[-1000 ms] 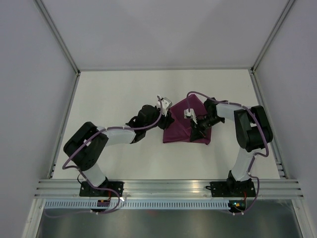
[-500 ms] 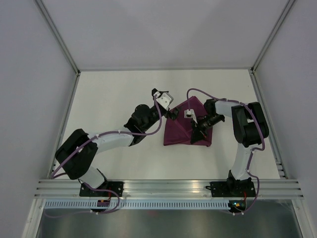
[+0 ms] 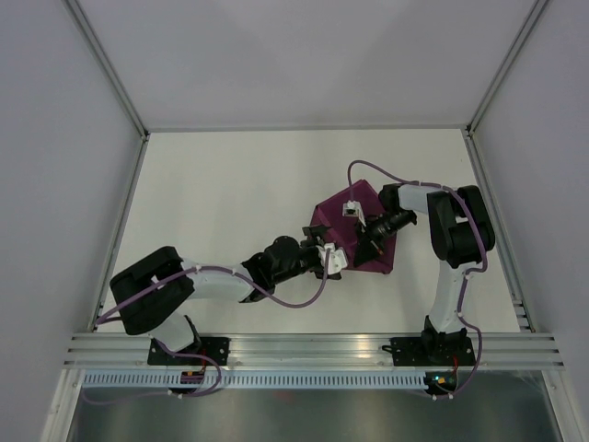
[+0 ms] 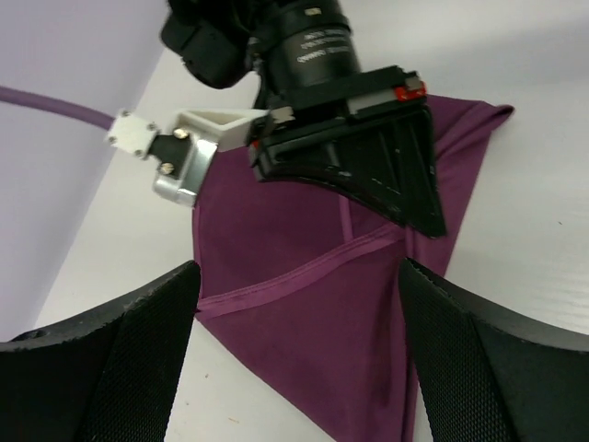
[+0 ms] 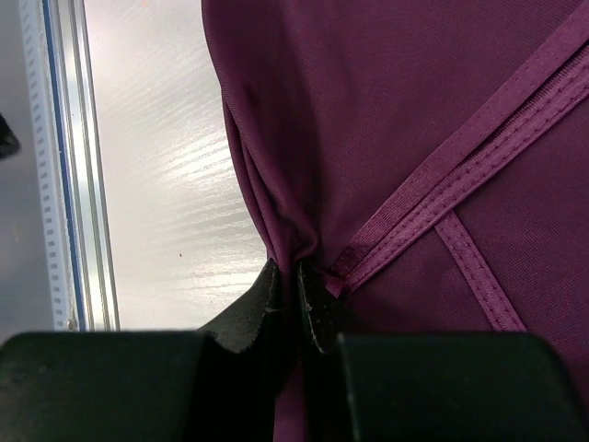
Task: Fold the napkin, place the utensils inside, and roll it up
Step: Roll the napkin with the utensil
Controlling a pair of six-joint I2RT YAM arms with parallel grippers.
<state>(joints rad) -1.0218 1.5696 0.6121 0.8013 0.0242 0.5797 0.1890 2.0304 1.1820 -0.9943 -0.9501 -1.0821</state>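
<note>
From above, the plum napkin [image 3: 342, 214] lies folded into a pointed, creased shape on the white table [image 3: 221, 184]. The left gripper [image 3: 339, 249] sits at its near-left edge. The right gripper [image 3: 368, 244] is at its near-right side, just beside the left one.

In the left wrist view, the 2 black, mesh-textured fingers [image 4: 110, 359] stand wide apart with nothing between them. The cloth spreads just ahead, faintly shiny, with a stitched hem [image 4: 304, 272] crossing it. The right gripper's black wedge-shaped fingers press onto it. White print on its round barrel is too small to read.

In the right wrist view, the jaws are pinched tight on a gathered fold of cloth beside 2 hem bands. The glossy table and a ribbed metal rail [image 5: 64, 166] lie to the left.
</note>
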